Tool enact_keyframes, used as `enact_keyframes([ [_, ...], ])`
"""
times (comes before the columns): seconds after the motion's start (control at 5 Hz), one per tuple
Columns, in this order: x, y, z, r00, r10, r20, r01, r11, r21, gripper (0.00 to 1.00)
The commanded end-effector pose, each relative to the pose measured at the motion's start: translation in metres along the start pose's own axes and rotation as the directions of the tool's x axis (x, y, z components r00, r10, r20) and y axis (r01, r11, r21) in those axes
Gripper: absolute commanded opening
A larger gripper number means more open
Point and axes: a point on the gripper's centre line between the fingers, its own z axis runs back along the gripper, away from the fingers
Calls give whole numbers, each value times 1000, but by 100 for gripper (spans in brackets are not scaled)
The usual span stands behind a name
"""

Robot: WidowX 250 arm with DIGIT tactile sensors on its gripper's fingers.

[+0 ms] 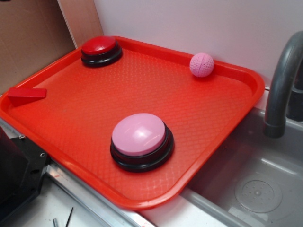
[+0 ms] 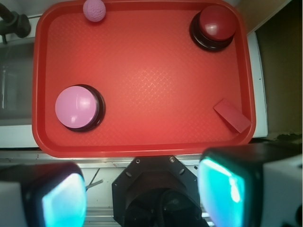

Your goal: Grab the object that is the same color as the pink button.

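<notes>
Teal-lit finger pads (image 2: pixel 64 201) are seen at the bottom edge of the wrist view, spread wide apart with nothing between them; the gripper (image 2: pixel 142 198) is held above the near side of the red tray (image 2: pixel 142 75), over the arm's black base. Nearest on the tray, the pink button (image 1: pixel 139 135) is found on its black base, toward the front edge. A flat red block (image 1: pixel 26 93) is noted by the left rim, well apart from it. At the far left corner a red button (image 1: pixel 101 47) is seen. The small pink ball (image 1: pixel 201 65) is resting against the far rim, untouched. A grey faucet (image 1: pixel 281 80) and sink (image 1: pixel 258 189) are noted just beside the tray.
</notes>
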Motion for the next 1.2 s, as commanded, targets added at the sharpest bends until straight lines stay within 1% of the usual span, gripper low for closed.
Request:
enact_keyframes([
  [0.0, 0, 0, 0, 1000, 0, 0, 0, 1000, 0, 100],
  [0.2, 30, -12, -38, 999, -36, 16, 35, 995, 89, 100],
  [0.4, 58, -34, -51, 993, -68, 97, 61, 996, 69, 100],
  [0.6, 87, -42, -69, 986, -23, 163, 12, 998, 65, 100],
  [1.0, 87, -42, -69, 986, -23, 163, 12, 998, 65, 100],
])
